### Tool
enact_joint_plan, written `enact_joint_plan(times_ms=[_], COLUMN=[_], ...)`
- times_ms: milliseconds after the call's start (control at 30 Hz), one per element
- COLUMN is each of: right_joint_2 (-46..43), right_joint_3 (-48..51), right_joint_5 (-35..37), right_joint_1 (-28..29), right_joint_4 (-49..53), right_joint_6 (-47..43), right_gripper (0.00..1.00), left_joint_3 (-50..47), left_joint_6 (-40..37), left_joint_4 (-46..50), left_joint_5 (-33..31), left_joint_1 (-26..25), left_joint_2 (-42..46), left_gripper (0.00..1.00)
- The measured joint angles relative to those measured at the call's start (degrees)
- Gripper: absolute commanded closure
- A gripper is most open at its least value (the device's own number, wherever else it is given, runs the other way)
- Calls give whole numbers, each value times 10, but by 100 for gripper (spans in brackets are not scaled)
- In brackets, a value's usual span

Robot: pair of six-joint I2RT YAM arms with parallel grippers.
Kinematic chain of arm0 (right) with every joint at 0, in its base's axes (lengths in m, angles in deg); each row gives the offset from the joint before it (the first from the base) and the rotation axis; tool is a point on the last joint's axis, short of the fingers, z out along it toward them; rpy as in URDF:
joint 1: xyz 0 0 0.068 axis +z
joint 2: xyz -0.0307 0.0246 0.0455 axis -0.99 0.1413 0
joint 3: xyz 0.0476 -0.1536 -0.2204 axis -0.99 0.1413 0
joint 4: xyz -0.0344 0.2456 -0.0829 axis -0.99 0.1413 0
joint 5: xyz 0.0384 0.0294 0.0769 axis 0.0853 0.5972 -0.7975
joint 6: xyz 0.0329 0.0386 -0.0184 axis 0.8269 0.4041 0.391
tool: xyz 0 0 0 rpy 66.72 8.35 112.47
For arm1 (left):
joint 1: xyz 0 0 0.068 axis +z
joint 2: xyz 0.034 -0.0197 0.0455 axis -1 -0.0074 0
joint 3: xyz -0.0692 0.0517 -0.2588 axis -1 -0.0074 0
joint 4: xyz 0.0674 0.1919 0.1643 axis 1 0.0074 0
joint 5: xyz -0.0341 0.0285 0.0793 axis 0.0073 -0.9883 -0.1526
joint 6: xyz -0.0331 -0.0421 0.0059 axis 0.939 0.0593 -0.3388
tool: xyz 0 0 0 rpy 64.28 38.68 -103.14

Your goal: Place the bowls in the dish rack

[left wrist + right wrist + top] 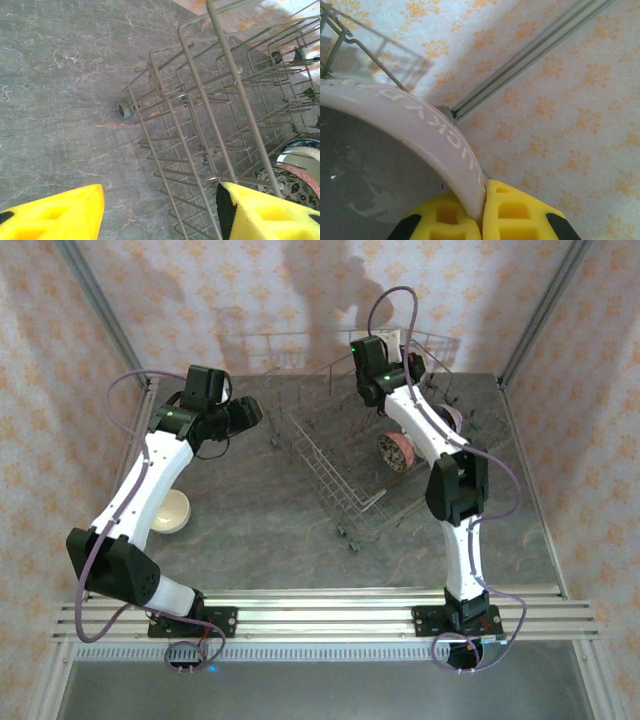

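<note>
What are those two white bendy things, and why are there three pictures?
They are two robot arms fixed at the near edge of a grey marbled table. One picture comes from a camera high above; the other two come from little cameras on each arm's wrist.

A big grey wire dish rack stands on the table, with a round dark-patterned ceramic bowl already inside. A cream-white round ceramic bowl waits beside the left arm.

The left gripper has its yellow jaws open over the rack's edge, holding nothing. The right gripper has its jaws pinched shut on the rim of a pale pinkish ceramic bowl with raised letters.
</note>
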Motion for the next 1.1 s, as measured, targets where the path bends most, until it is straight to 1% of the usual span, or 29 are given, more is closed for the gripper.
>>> enact_joint_plan(times_ms=[167, 433, 633, 800, 1100], right_joint_2=[29, 64, 87, 104, 107], right_joint_3=[-15, -50, -53, -51, -33], right_joint_5=[-17, -23, -24, -34, -46], right_joint_1=[-17, -40, -47, -47, -49], right_joint_4=[-39, -91, -148, -187, -255], right_joint_6=[-34, -78, -135, -180, -250], right_gripper=[100, 100, 100, 100, 100], left_joint_3=[3, 29, 52, 59, 64], left_joint_6=[-1, -26, -45, -60, -75], left_joint_4=[0, 1, 2, 11, 22], left_joint_5=[0, 1, 9, 19, 30], left_joint_1=[0, 0, 0, 0, 0], left_joint_2=[-12, -50, -78, -80, -80], left_gripper=[38, 38, 37, 37, 37])
